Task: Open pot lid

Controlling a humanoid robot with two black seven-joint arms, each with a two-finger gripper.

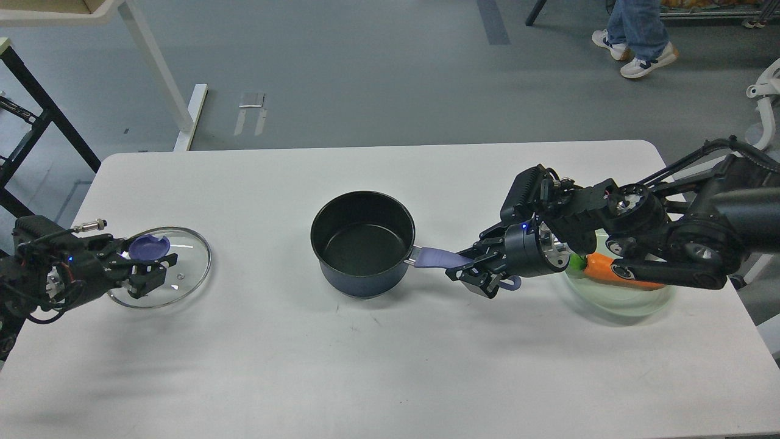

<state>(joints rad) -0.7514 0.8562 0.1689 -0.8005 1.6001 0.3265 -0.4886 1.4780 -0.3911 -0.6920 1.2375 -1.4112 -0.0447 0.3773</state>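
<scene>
The dark navy pot (363, 244) stands uncovered at the table's middle, its black inside showing. Its periwinkle handle (436, 257) points right. My right gripper (474, 268) is shut on the handle near its far end. The glass lid (183, 268) lies flat on the table at the left, well apart from the pot. Its blue knob (149, 246) faces up. My left gripper (149, 271) is at the knob, with the knob between its fingers.
A pale green plate (621, 302) with a carrot (609, 268) on it sits at the right, partly under my right arm. A person's legs (637, 36) stand on the floor beyond the table. White table legs (152, 67) stand at the far left.
</scene>
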